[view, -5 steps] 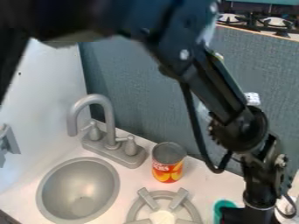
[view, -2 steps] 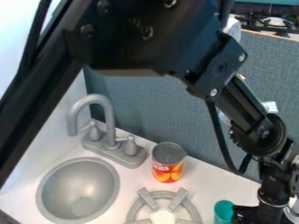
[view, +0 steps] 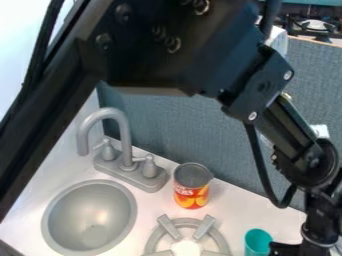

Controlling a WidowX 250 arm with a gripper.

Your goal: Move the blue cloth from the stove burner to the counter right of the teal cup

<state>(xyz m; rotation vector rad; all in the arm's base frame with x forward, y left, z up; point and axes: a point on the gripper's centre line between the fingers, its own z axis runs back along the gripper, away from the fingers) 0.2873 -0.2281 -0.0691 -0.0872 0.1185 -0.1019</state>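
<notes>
Sink (view: 89, 212) lay lower left — faucet (view: 125, 150) behind it, can (view: 192, 189) behind burner (view: 169, 227), cup (view: 256, 242) at lower right.

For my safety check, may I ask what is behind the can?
Behind the can stands a grey-blue panel; the counter directly behind is covered, so anything low there cannot be seen.

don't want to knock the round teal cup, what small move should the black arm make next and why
Probably edge the black claw slightly away from the teal cup: the claw sits close by the cup's right side in the picture.
</notes>
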